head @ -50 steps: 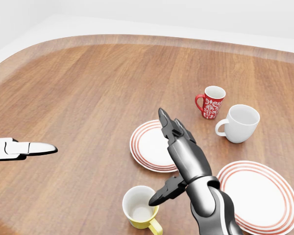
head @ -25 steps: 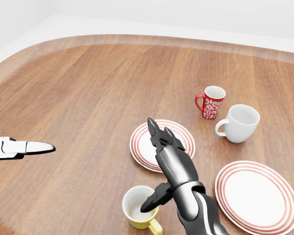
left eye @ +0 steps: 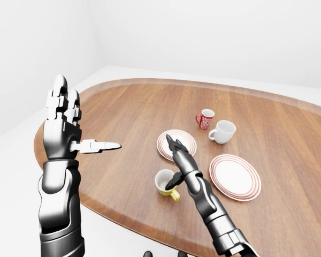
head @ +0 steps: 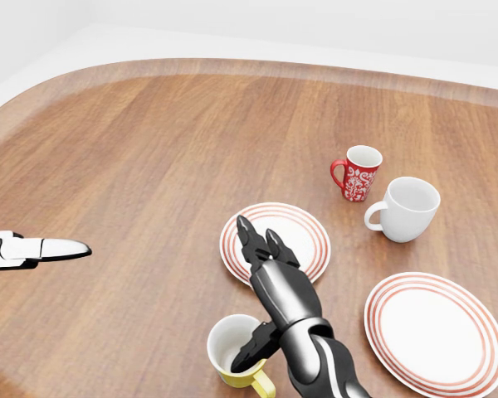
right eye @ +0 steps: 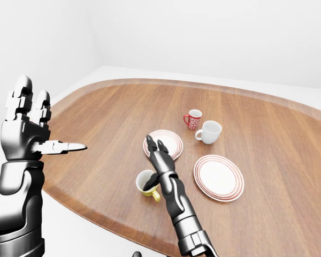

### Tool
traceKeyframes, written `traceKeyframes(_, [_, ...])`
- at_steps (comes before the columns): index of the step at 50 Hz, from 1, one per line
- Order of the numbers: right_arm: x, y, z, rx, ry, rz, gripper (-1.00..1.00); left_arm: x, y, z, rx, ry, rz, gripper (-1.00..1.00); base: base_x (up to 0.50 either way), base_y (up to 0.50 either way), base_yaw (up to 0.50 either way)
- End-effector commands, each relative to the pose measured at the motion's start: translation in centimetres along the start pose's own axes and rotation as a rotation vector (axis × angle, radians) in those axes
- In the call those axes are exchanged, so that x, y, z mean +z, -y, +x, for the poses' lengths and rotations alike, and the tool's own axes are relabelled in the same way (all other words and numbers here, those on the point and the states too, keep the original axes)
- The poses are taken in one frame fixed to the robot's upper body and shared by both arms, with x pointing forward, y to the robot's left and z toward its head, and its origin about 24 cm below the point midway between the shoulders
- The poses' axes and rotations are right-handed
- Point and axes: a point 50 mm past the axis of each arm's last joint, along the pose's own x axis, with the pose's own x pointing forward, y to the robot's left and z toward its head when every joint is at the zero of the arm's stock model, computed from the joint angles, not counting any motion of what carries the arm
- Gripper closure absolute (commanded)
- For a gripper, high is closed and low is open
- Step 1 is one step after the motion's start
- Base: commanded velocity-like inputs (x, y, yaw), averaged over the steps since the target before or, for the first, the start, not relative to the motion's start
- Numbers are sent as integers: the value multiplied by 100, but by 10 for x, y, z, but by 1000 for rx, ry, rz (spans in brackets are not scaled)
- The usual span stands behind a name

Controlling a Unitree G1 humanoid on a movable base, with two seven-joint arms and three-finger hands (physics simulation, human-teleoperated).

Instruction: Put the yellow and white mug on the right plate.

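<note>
Head view is showing the yellow and white mug [head: 235,352] sitting upright near the bottom edge of the wooden table [head: 149,166], just left of the right plate [head: 436,330], which is lying bare. The right hand [head: 261,290] is reaching over the mug with fingers spread, its thumb [head: 251,348] hovering above the rim; it is not gripping. The left plate [head: 274,240] is lying just above the mug. A red patterned mug [head: 358,172] and a white mug [head: 407,207] are standing close together, upper right; no writing is readable. Wide bare wood is stretching to the left. The left hand [left eye: 64,120] is hovering open near the table's left edge.
</note>
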Motion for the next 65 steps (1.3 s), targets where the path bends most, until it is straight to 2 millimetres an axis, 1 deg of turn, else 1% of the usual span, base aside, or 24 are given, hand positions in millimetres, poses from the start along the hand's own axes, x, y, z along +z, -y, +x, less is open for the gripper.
traceKeyframes(1, [0, -7, -4, 30, 10, -9, -100, 0, 0, 0, -1, -2, 0, -100, 0, 0, 0])
traceKeyframes(8, [-2, -9, -3, 40, 8, -12, -100, -2, 0, 0, -2, -7, 0, -100, 0, 0, 0])
traceKeyframes(20, [-9, -18, -6, 56, -2, -10, -100, 0, 0, 0, -1, 0, 1, -100, 0, 0, 0])
traceKeyframes(27, [-18, -24, -5, 57, -39, -10, -100, 0, 1, 0, -3, 0, 1, -100, 0, 0, 0])
traceKeyframes(35, [-19, -24, -4, 54, -44, -4, -100, -1, 1, 0, -3, -6, 1, -100, 0, 0, 0])
traceKeyframes(39, [-23, -26, -4, 56, -61, -2, -100, -2, 1, -1, -4, -7, 0, -100, 0, 0, 0])
traceKeyframes(40, [-27, -28, -4, 55, -76, -11, -100, -3, 1, -1, -4, -11, 1, -100, 0, 0, 0])
traceKeyframes(51, [-28, -32, -6, 73, -84, -6, -100, -1, 1, 0, -4, -6, 1, -100, 0, 0, 0])
traceKeyframes(60, [-37, -39, -4, 87, -128, -24, -100, -2, 2, 0, -5, -6, 0, -100, 0, 0, 0])
traceKeyframes(65, [-38, -41, -3, 92, -136, -32, -100, -2, 2, -1, -5, -8, -1, -100, 0, 0, 0])
